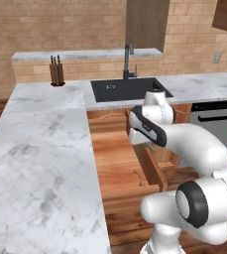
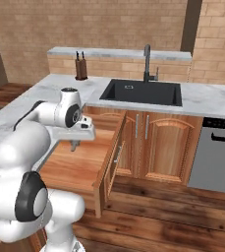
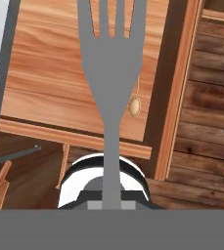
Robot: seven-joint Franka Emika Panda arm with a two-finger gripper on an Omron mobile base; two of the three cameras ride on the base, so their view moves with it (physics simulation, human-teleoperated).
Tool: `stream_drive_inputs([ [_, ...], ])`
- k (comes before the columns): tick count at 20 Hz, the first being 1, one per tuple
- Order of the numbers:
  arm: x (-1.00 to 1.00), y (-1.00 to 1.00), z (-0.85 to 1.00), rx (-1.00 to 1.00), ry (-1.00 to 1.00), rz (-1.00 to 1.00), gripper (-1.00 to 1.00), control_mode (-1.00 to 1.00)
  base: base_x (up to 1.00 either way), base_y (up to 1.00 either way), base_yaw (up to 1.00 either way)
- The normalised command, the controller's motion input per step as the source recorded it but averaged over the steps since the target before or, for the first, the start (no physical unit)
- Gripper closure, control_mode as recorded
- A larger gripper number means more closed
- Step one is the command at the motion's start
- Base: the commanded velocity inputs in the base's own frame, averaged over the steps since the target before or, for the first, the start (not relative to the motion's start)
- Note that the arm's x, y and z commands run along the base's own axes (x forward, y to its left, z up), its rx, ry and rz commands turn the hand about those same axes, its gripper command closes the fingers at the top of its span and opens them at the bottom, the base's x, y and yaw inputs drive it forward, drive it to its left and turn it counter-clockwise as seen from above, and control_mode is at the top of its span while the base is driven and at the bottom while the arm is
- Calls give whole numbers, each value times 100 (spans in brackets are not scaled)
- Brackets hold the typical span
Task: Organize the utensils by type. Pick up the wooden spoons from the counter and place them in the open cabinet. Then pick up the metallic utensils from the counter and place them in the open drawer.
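The gripper (image 2: 74,145) hangs over the open drawer (image 2: 72,170), its jaws clenched on the handle of a silver-grey fork (image 3: 111,73). In the hand view the fork runs straight out from between the jaws, tines far from them, its head lying across the picture of the drawer's plain orange-brown wood-grain floor. Just to one side of the fork's neck, below the jaws on the drawer floor, lies a small thin pale tan spoon (image 3: 134,104); in the left base view it shows as a slim sliver (image 1: 140,177) near the drawer's front wall. Whether the fork tips touch the drawer floor I cannot tell.

Beyond the jaws, past the drawer's rear, the white marble counter (image 1: 35,149) with grey veining wraps in an L, running down one side of the drawer and across the back. A black sink basin (image 2: 142,92) is set into the back run, with a dark faucet (image 2: 147,64) behind it. A wooden knife block (image 2: 81,69) stands farther along the counter near a raised marble ledge against the tan brick wall. Beside the drawer are reddish-brown panelled cabinet doors (image 2: 158,147), then a grey dishwasher front (image 2: 217,157). The floor (image 2: 182,216) below is dark wood plank.
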Motion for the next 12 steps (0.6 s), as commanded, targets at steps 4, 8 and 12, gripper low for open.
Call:
stream_drive_inputs([
  [4,11,0,-69,0,0,0,100,-100,0,0,0],
  [8,0,0,-59,0,0,0,100,-100,0,0,0],
  [12,3,0,-55,0,0,0,100,-100,0,0,0],
])
